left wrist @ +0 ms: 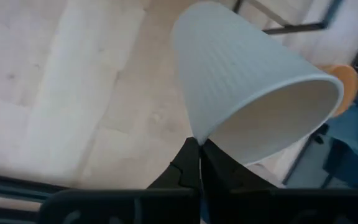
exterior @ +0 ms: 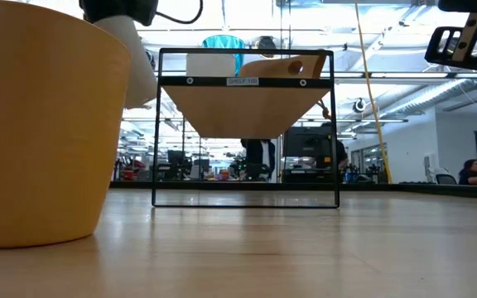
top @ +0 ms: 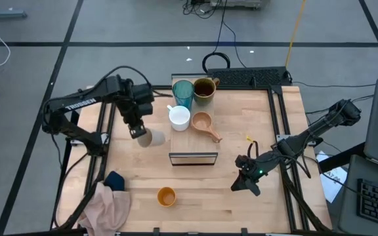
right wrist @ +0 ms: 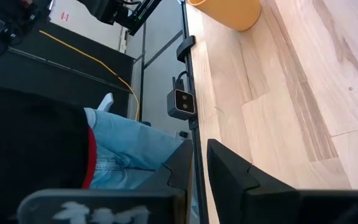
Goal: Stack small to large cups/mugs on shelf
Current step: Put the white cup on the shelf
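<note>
Left of the shelf [top: 193, 128], the left hand [top: 138, 132] is clenched on the rim of the small beige cup [top: 151, 137], pinching its lip between closed fingertips [left wrist: 191, 163]. Cup is tilted, mouth angled away from the shelf side; the low view shows it lifted clear of the counter [top: 241, 196]. It sits just beside the shelf's left edge, not on it.

On the shelf top, four cups:
- teal tumbler [top: 182, 93] at the far end, left
- dark olive-brown mug [top: 204, 88] just beside it, right
- white mug [top: 179, 118] nearer, left, close to the tumbler
- tan wooden handled cup [top: 203, 122] right of the white mug, handle pointing toward the near-right

Low view looks through the shelf's open end [exterior: 245, 132]: black frame, plank top, cups visible above it.

Small orange cup [top: 167, 196] stands upright on the counter, well apart from the shelf, toward the near edge. It fills the left side of the low view [exterior: 44, 124].

Right hand [top: 245, 181] hangs over the near-right part of the counter, away from all cups, fingers nearly together and holding nothing. Its wrist view shows the orange cup farther off and a person's jeans-clad leg [right wrist: 129, 152] beyond the counter edge.

Pink and dark blue cloth [top: 110, 196] lies at the near-left corner.
</note>
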You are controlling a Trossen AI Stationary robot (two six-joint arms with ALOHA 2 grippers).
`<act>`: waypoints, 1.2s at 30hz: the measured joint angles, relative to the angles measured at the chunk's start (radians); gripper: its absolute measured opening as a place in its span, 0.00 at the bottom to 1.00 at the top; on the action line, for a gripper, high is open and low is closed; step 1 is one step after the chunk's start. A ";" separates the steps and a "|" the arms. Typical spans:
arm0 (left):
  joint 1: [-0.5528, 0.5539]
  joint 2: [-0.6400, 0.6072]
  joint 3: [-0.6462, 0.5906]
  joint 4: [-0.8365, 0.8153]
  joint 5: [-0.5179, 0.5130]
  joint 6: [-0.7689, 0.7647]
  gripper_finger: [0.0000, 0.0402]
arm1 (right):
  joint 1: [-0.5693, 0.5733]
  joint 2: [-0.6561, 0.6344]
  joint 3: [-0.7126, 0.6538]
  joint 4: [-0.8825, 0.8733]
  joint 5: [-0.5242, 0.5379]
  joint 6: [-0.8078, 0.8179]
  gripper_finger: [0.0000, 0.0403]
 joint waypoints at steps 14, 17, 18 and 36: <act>-0.173 0.000 0.000 0.000 0.167 -0.174 0.00 | -0.046 -0.023 0.000 0.004 -0.033 -0.070 0.10; -0.205 0.000 0.000 0.001 0.223 -0.225 0.00 | -0.062 -0.050 0.000 0.014 -0.035 -0.101 0.13; -0.215 0.000 0.000 0.001 0.248 -0.242 0.00 | -0.069 -0.061 0.000 0.018 -0.035 -0.110 0.14; -0.333 0.000 0.136 0.428 0.390 -0.654 0.00 | -0.216 -0.122 0.000 0.236 -0.036 -0.191 0.49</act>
